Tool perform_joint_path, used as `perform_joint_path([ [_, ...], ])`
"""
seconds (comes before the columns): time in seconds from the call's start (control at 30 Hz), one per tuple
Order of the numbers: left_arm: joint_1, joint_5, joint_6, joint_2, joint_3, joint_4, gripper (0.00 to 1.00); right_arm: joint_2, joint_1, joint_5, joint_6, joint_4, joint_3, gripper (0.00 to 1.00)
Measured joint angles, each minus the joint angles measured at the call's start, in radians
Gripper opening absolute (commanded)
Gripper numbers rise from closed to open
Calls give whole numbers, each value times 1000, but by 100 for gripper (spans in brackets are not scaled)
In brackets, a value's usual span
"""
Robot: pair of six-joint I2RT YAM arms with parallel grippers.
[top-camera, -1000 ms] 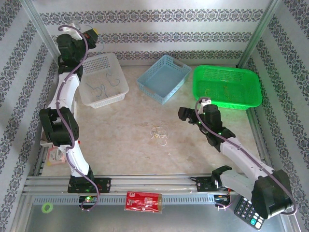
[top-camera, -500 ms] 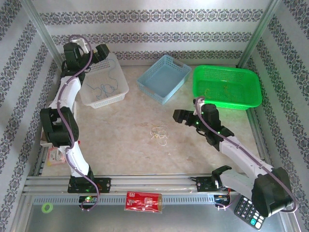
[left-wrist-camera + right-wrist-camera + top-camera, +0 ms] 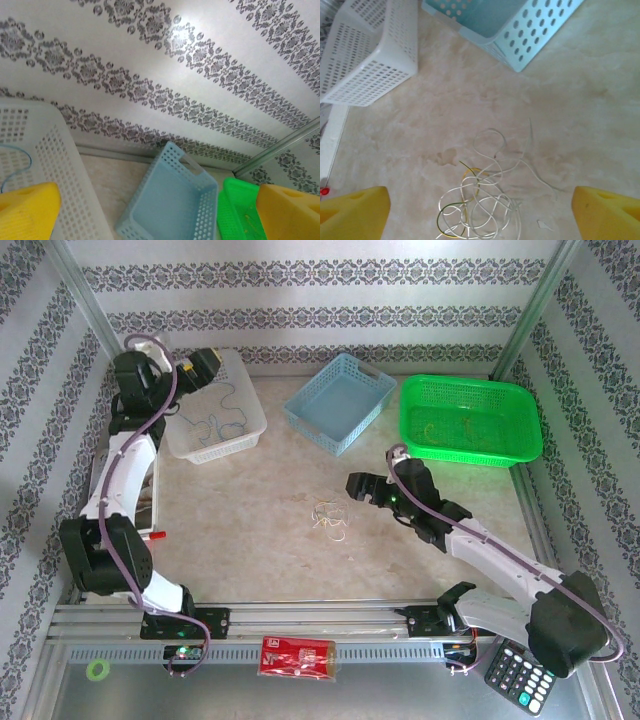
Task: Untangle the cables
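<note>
From above, my left gripper (image 3: 202,365), clenched a second ago, now stands spread and empty over the white perforated plastic basket (image 3: 250,430), left of the light blue plastic basket (image 3: 340,405). Thin dark blue wires (image 3: 215,423) lie in the white one, so I judge that strand delivered.

My right gripper (image 3: 353,484) has slid closer, jaws spread, holding nothing, toward the small tangle of pale and yellow-green wires (image 3: 330,518) on the table in front of the blue basket.

My left wrist view shows yellow fingertips (image 3: 25,212) apart with nothing between them.

In my right wrist view the tangle lies untouched between my pads (image 3: 350,210). Only its interlocked loops hinder me.
</note>
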Motion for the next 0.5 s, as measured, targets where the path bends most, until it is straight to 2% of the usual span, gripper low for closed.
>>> perform_joint_path([
  [0.23, -16, 16, -106, -132, -222, 13, 100, 29, 3, 27, 35, -43, 10, 74],
  [0.5, -150, 12, -116, -272, -288, -40, 100, 105, 5, 24, 70, -82, 42, 64],
])
